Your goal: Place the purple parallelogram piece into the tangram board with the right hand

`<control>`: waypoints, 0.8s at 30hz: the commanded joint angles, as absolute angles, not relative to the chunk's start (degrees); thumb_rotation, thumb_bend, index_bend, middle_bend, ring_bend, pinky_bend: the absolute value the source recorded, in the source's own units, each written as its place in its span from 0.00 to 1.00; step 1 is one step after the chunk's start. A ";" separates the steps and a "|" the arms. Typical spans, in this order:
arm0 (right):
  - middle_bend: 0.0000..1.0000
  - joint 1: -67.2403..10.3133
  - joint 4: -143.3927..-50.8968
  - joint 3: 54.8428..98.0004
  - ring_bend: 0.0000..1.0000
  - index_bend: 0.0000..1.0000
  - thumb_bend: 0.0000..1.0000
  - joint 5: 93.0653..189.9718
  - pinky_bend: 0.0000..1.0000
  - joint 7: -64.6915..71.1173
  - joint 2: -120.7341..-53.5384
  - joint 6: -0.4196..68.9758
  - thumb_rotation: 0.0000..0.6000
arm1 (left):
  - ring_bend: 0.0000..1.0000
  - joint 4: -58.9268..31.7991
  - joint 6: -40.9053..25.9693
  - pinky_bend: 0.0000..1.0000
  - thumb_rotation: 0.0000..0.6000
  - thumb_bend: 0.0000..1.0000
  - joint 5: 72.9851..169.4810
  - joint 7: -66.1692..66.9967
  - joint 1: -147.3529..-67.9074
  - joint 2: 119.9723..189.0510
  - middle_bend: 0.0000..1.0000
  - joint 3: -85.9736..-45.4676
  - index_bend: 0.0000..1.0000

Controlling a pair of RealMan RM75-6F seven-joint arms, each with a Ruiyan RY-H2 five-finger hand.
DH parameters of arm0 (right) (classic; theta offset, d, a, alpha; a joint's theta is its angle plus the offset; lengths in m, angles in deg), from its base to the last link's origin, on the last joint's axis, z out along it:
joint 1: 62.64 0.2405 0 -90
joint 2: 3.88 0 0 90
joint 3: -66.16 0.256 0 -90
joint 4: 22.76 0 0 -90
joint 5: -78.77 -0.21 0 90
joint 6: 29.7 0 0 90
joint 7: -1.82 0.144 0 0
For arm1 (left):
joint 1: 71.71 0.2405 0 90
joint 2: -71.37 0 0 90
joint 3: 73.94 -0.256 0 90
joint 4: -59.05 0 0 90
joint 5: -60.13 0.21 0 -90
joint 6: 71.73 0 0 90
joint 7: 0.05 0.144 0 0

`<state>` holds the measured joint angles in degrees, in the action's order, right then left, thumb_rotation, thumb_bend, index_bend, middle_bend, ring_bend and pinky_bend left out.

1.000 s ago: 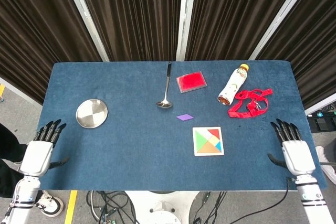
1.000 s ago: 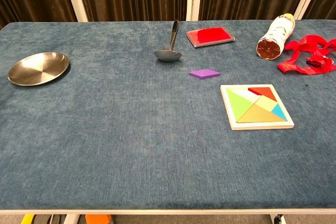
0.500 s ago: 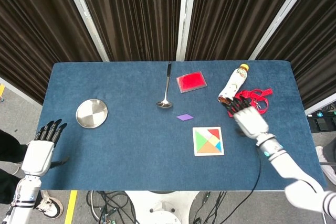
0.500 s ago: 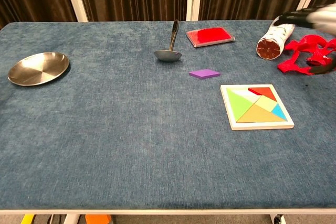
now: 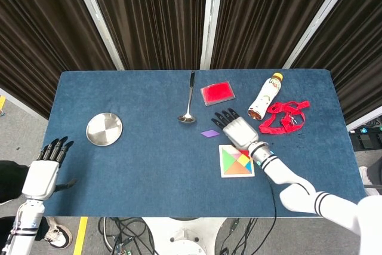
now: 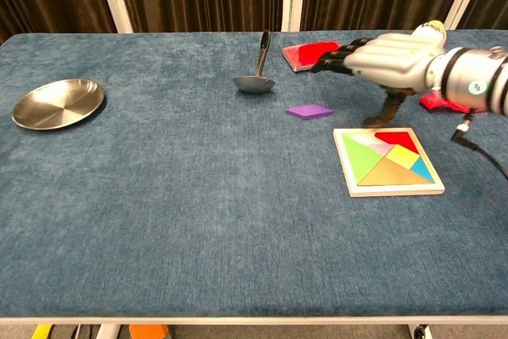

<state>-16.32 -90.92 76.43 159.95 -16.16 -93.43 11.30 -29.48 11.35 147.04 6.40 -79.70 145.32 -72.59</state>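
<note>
The purple parallelogram piece point(image 5: 209, 134) point(image 6: 309, 111) lies flat on the blue table, left of and behind the tangram board point(image 5: 237, 160) point(image 6: 387, 161). The board is white-framed and holds several coloured pieces. My right hand point(image 5: 236, 128) point(image 6: 379, 59) hovers open above the table just right of the purple piece, over the board's far edge, fingers stretched toward the left and holding nothing. My left hand point(image 5: 45, 168) hangs open off the table's front left corner, seen only in the head view.
A metal spoon point(image 5: 188, 104) point(image 6: 257, 69) and a red flat box point(image 5: 217, 92) point(image 6: 311, 54) lie behind the purple piece. A bottle point(image 5: 264, 96) and red strap point(image 5: 283, 116) lie at the back right. A steel plate point(image 5: 104, 129) point(image 6: 57, 103) sits at the left.
My right hand has swung in from the table's right edge, past the red strap, to hover beside the purple piece. The left hand has barely shifted. No object has moved.
</note>
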 commanded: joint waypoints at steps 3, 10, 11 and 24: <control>0.00 -14.55 -88.33 75.89 0.00 0.06 0.17 160.24 0.00 -15.03 -95.95 11.64 1.00 | 0.00 -29.04 11.29 0.15 1.00 0.06 146.87 5.89 -79.61 145.36 0.04 -72.62 0.10; 0.00 -12.97 -85.32 76.14 0.00 0.11 0.18 159.46 0.00 -13.95 -98.02 12.25 1.00 | 0.00 -28.51 11.04 0.15 1.00 0.06 146.31 5.34 -79.45 145.47 0.04 -72.63 0.10; 0.00 -12.82 -84.97 76.11 0.00 0.12 0.18 159.29 0.00 -13.84 -98.22 12.19 1.00 | 0.00 -28.52 10.96 0.15 1.00 0.06 146.26 5.36 -79.47 145.48 0.04 -72.62 0.10; 0.00 -11.01 -81.56 75.48 0.00 0.28 0.19 157.76 0.00 -13.07 -101.11 11.93 1.00 | 0.00 -28.55 10.67 0.15 1.00 0.06 145.65 5.44 -79.45 145.44 0.04 -72.45 0.10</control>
